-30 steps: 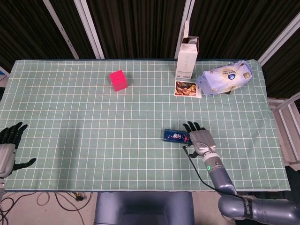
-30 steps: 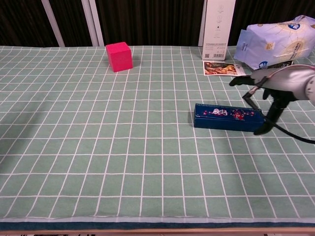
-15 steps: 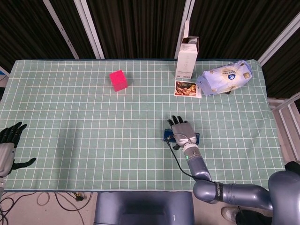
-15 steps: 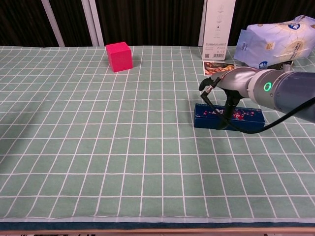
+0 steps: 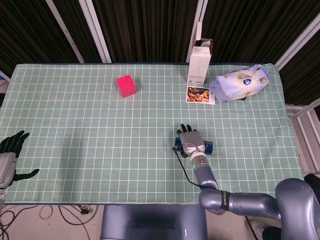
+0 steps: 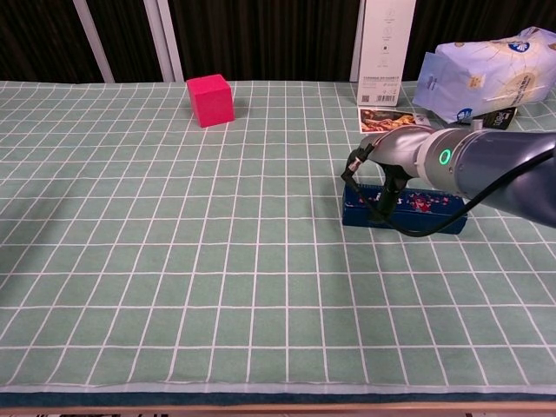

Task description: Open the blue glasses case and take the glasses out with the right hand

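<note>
The blue glasses case (image 6: 426,207) lies closed on the green checked cloth, right of centre, with a flower pattern on its lid. My right hand (image 6: 393,155) hangs over the case's left half, its dark fingertips (image 6: 383,201) reaching down onto the lid and front edge. From the head view the right hand (image 5: 189,140) hides most of the case (image 5: 208,146); only the two ends show. The glasses are not visible. My left hand (image 5: 9,156) hovers over the table's left front edge, its fingers spread and holding nothing.
A pink cube (image 5: 126,86) stands at the back left of centre. A tall white carton (image 5: 199,62), a picture card (image 5: 199,94) and a blue-white bag (image 5: 240,82) stand at the back right. A black cable (image 6: 417,231) loops from my right wrist past the case.
My right hand has moved left from the case's right end to over its left half. Its fingers have come down onto the lid. The left hand has stayed put.
</note>
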{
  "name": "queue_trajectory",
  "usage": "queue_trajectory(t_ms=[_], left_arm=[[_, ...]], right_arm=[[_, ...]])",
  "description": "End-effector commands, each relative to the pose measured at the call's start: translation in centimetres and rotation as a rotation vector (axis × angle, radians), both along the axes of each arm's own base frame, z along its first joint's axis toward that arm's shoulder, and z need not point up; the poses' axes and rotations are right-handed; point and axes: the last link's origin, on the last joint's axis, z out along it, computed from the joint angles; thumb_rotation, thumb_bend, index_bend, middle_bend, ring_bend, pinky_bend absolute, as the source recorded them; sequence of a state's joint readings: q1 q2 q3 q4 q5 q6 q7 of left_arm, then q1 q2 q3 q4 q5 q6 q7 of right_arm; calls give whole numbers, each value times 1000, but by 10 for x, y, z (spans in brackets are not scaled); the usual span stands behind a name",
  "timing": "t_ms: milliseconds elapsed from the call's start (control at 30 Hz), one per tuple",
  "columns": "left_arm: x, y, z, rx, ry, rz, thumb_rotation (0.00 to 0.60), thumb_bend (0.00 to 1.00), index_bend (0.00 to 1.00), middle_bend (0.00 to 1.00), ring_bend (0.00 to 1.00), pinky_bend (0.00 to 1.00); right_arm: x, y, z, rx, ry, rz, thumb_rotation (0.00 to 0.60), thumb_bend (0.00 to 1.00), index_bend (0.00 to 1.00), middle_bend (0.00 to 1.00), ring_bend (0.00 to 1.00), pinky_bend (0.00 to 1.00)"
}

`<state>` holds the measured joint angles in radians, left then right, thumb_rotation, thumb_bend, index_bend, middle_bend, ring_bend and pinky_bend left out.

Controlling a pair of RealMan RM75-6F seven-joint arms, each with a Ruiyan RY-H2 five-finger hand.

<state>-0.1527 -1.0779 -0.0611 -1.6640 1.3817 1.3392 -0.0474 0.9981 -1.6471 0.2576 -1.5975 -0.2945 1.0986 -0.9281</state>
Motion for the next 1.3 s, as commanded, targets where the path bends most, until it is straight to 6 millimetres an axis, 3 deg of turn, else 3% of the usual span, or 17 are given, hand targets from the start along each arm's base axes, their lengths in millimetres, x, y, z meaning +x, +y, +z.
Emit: queue_trajectory(t_ms=[33, 233, 533, 833, 1067, 1300], left_arm=[[0, 0, 0, -1, -3, 2, 600, 0, 0, 0, 0, 0], [0, 0, 1, 0, -10, 3, 600, 0, 0, 0, 0, 0], [0, 0, 1, 1, -18, 7, 600, 0, 0, 0, 0, 0], [0, -1, 2, 0, -28, 12, 600, 0, 0, 0, 0, 0], [0, -1, 2, 0, -31, 14, 600, 0, 0, 0, 0, 0], [0, -1, 2, -1, -37, 16, 600, 0, 0, 0, 0, 0]], right_arm=[[1, 0, -1, 4, 8, -5, 600, 417, 212, 0, 0, 242], [2, 2, -2, 10, 14, -12, 600, 423, 212, 0, 0, 241], [6, 7, -5, 16, 5, -4, 600, 536, 212, 0, 0, 242], [3, 8, -5, 13, 10, -9, 600, 564, 212, 0, 0, 241], [3, 8, -4, 15, 10, -11, 600, 742, 243, 0, 0, 242], [0, 5, -4, 10, 13, -21, 600, 781, 247, 0, 0, 242]])
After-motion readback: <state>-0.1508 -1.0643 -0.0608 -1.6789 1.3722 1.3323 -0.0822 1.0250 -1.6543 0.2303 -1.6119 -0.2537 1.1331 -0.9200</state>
